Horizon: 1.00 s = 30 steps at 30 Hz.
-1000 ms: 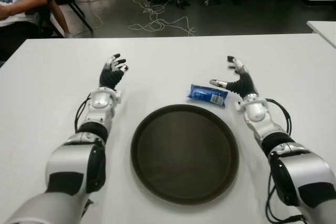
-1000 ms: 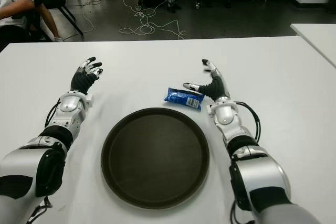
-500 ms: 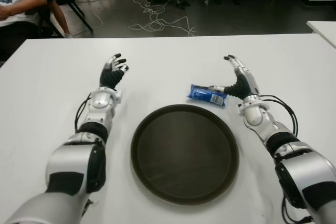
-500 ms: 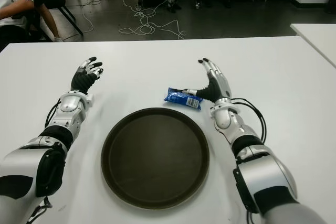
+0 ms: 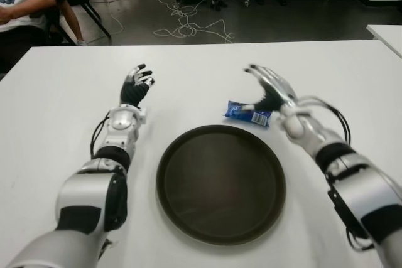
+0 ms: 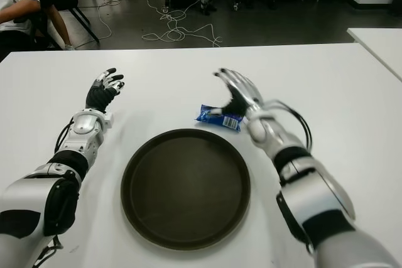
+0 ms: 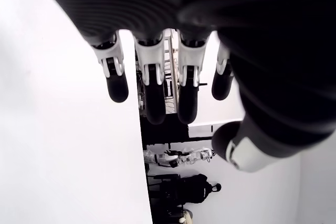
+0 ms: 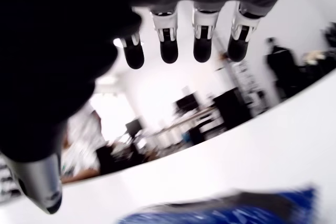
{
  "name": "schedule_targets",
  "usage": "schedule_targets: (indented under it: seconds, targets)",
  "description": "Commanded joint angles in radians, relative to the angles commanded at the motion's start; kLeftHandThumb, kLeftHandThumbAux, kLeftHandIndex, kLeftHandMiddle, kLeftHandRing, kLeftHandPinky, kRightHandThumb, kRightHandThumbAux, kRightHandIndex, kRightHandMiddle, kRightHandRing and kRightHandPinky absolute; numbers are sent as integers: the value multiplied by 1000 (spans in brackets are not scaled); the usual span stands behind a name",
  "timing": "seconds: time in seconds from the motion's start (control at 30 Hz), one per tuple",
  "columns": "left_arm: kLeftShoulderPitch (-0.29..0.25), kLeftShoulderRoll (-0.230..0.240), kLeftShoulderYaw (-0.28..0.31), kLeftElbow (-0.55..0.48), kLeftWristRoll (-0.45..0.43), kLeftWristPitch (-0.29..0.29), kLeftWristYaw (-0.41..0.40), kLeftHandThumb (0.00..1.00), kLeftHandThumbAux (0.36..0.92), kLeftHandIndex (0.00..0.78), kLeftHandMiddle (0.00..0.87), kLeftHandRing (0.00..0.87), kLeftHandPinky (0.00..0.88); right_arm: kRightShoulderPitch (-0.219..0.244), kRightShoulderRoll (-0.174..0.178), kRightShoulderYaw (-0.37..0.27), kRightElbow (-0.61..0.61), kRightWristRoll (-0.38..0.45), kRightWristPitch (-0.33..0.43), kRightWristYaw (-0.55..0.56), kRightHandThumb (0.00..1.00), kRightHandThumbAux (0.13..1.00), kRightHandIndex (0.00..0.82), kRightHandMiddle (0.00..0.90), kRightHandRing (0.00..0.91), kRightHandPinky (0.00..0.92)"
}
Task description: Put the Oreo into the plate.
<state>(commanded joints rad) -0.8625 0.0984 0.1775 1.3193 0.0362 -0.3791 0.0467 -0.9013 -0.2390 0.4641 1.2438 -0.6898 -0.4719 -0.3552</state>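
Blue Oreo pack (image 5: 248,113) under the spread, tilted right hand (image 5: 269,90).

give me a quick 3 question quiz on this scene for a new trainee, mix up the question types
1. True or false: the Oreo packet already lies inside the plate.
2. Multiple choice: which robot hand is at the packet? A. the left robot hand B. the right robot hand C. both
3. Short answer: what state are the right robot hand's fingers in?

Key
1. False. The packet lies on the white table, just beyond the plate's far rim; the plate holds nothing.
2. B. The right robot hand is over the packet's right end; the left shows far to the plate's left, holding nothing.
3. Spread open, not closed on the packet.
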Motion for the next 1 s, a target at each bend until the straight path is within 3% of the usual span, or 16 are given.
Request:
schedule_targets:
  seconds: [0.23, 0.4, 1.0]
  targets:
    - [2, 2, -6, -1, 5, -5, 10, 93, 643, 146, 216, 172, 119, -34, 7, 79, 22, -50, 32, 97, 0, 684, 54, 78, 106, 133]
    - [2, 3, -4, 0, 4, -2, 5, 101, 625, 142, 220, 172, 110, -31, 8, 93, 27, -47, 47, 122, 0, 679, 73, 91, 118, 150]
    - [7, 7, -8, -2, 12, -10, 2, 115, 648, 145, 223, 174, 118, -25, 24, 105, 59, -45, 84, 140, 0, 663, 101, 138, 181, 211]
